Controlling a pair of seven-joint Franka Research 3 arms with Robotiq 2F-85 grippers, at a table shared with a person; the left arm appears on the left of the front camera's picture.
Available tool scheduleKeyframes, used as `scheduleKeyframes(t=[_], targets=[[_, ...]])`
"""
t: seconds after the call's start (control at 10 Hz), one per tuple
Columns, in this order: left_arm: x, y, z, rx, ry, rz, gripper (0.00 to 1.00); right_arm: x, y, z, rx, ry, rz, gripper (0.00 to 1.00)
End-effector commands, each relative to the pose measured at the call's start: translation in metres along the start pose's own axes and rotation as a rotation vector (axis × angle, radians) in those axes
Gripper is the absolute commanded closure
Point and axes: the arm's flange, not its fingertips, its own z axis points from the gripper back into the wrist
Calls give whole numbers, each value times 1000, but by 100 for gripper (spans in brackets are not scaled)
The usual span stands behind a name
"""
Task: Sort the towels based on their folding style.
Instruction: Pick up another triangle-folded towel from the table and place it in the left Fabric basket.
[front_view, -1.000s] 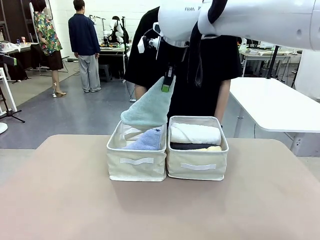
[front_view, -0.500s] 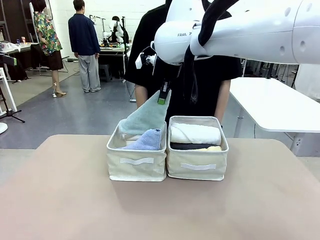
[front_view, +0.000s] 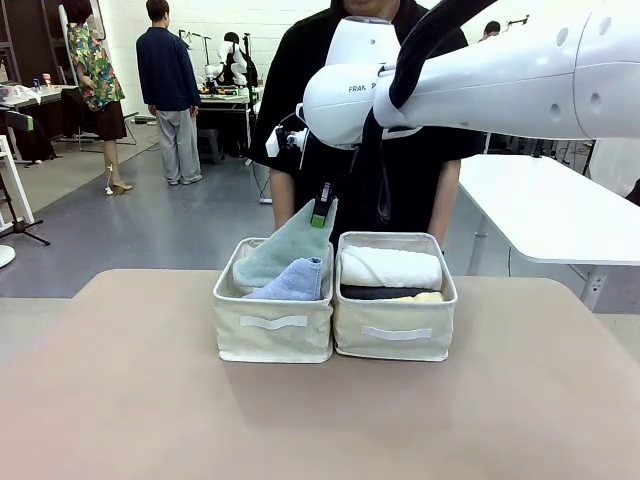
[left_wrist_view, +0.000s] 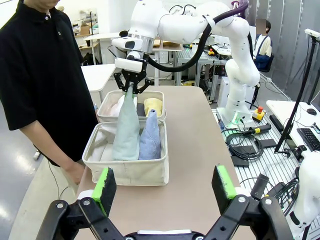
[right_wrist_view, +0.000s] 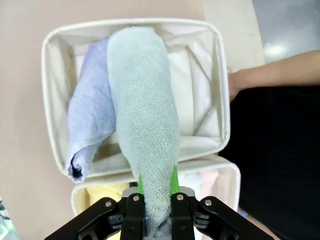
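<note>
Pale teal towel (front_view: 285, 250), folded into a cone, hangs pinched by its tip in the right gripper (front_view: 321, 210), jaws clamped tight, its base lowered into the left bin (front_view: 272, 325) at frame centre beside the light blue towel (front_view: 295, 282). Rolled towels in the right bin (front_view: 395, 330) are partly hidden below its rim. Left gripper (left_wrist_view: 165, 186) gapes wide, holding nothing.
</note>
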Motion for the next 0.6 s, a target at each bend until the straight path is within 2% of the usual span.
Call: scheduleKeyframes(t=[0.0,0.2,0.5], targets=[[1,-2,1,-1,3,2,0,-3,3,-14,-3,-52,-9,82],[1,-2,1,-1,3,2,0,-4,2,-29,-35,-39,-15,82],[1,-2,1,-1,3,2,0,-5,1,-59,1,-14,-42,82]])
